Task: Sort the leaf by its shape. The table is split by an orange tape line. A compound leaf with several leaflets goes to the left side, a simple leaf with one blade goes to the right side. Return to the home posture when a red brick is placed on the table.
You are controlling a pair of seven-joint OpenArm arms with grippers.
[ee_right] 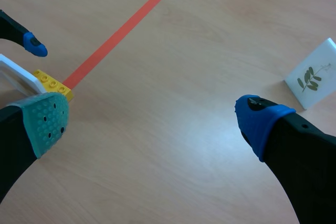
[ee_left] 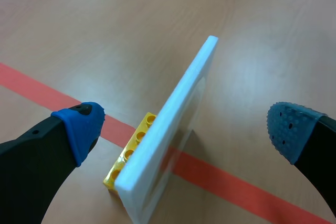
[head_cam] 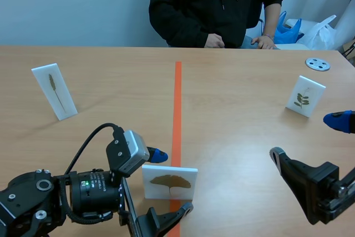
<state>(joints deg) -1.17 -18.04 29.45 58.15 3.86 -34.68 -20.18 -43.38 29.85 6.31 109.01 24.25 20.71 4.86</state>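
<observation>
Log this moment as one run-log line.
left tool: open, astride ginkgo card on tape line | right tool: open, over right side | grip: none yet

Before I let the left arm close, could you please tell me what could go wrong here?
The fan-leaf card stands upright on a yellow brick inside the open left gripper; an off-centre squeeze might tip it. It sits on the orange tape line, so a short move could leave it unsorted.

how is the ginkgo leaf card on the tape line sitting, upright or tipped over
Upright: the ginkgo leaf card stands on edge in its yellow brick base, with the open left fingers either side, not touching it.
</observation>
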